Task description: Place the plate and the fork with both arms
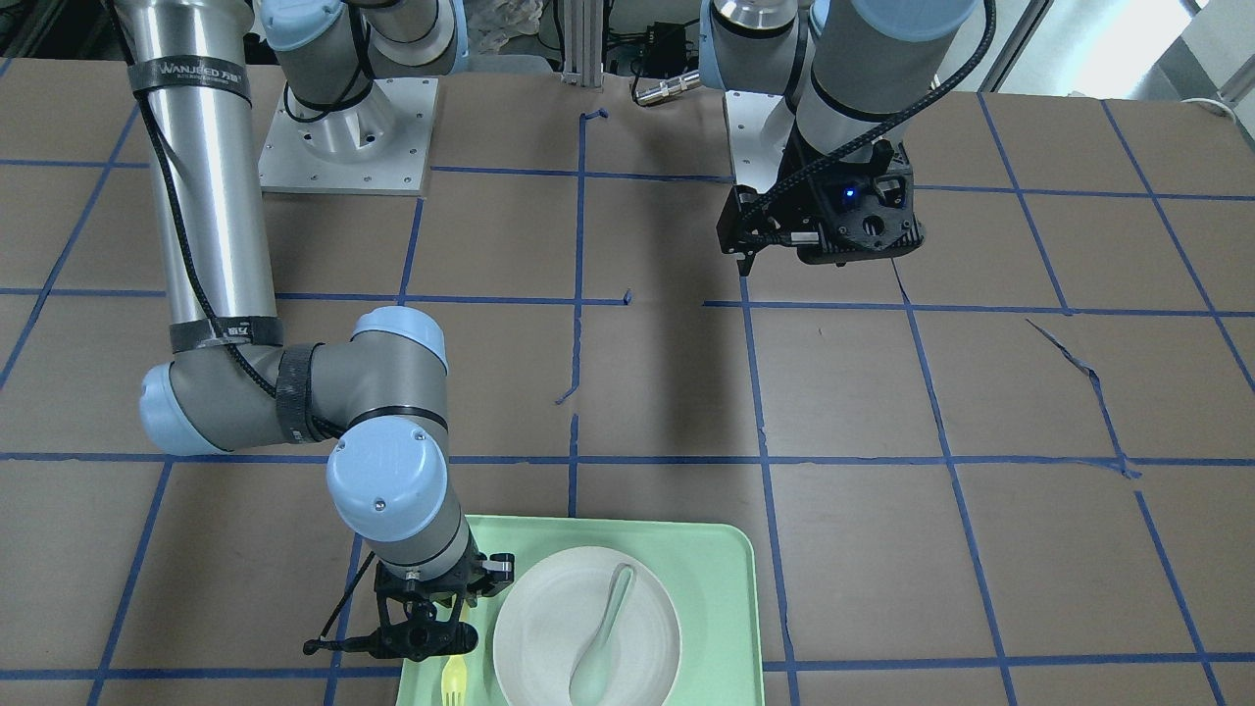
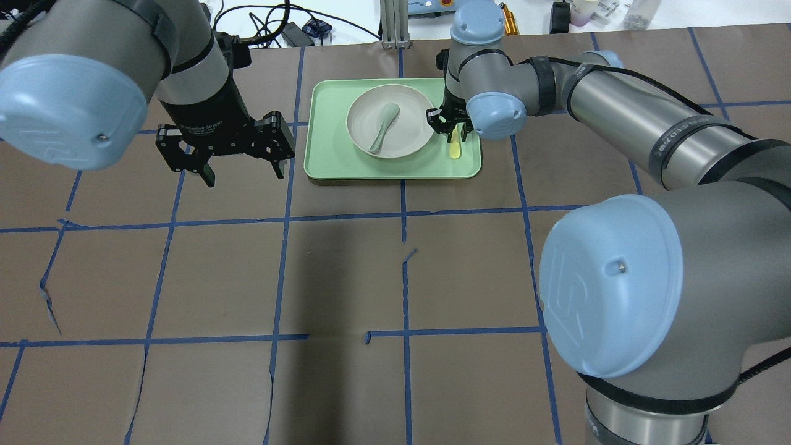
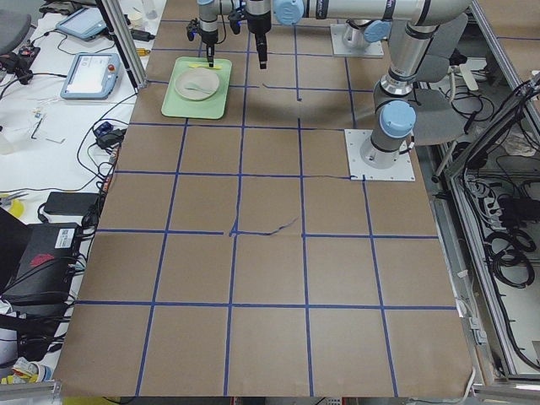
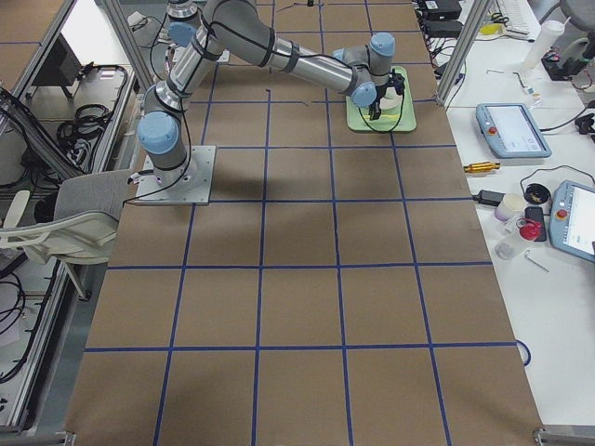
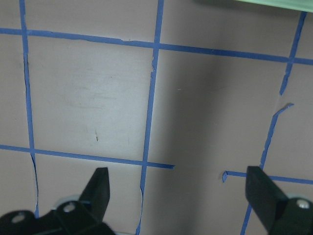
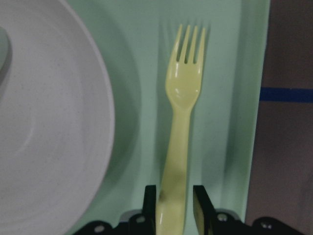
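The rectangular light-green tray sits at twelve o'clock on the brown taped table. On it rests the round off-white plate, a pale grey-green spoon lying inside. At the plate's three o'clock lies the slim pale-yellow plastic fork. The right gripper has its jaws opening around the fork's handle. The left gripper hangs spread wide, holding nothing, over bare table at the tray's nine o'clock. Judging by this, both pieces are already placed.

Your right gripper points down with its fingers nearly closed. Your left gripper hangs raised above the table, fingers spread wide, holding nothing.
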Controlling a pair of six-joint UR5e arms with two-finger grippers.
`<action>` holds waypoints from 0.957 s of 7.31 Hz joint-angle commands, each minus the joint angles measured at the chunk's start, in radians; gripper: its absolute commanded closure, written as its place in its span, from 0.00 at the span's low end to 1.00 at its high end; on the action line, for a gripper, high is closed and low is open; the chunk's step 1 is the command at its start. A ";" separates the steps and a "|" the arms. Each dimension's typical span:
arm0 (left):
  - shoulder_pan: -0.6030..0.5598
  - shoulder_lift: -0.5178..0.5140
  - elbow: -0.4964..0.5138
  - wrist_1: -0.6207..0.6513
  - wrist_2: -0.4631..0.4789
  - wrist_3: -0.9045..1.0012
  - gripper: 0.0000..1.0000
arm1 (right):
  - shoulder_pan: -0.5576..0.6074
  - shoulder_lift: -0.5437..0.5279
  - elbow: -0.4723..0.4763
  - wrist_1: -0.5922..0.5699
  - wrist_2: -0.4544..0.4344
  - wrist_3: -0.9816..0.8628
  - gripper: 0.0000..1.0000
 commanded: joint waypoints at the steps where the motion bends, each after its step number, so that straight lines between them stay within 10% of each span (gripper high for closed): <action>1: 0.000 0.000 0.000 0.000 0.000 -0.001 0.00 | -0.004 -0.063 0.003 0.051 0.000 -0.007 0.00; 7: 0.000 0.006 0.000 -0.002 0.000 -0.006 0.00 | -0.096 -0.568 0.065 0.521 -0.003 -0.079 0.00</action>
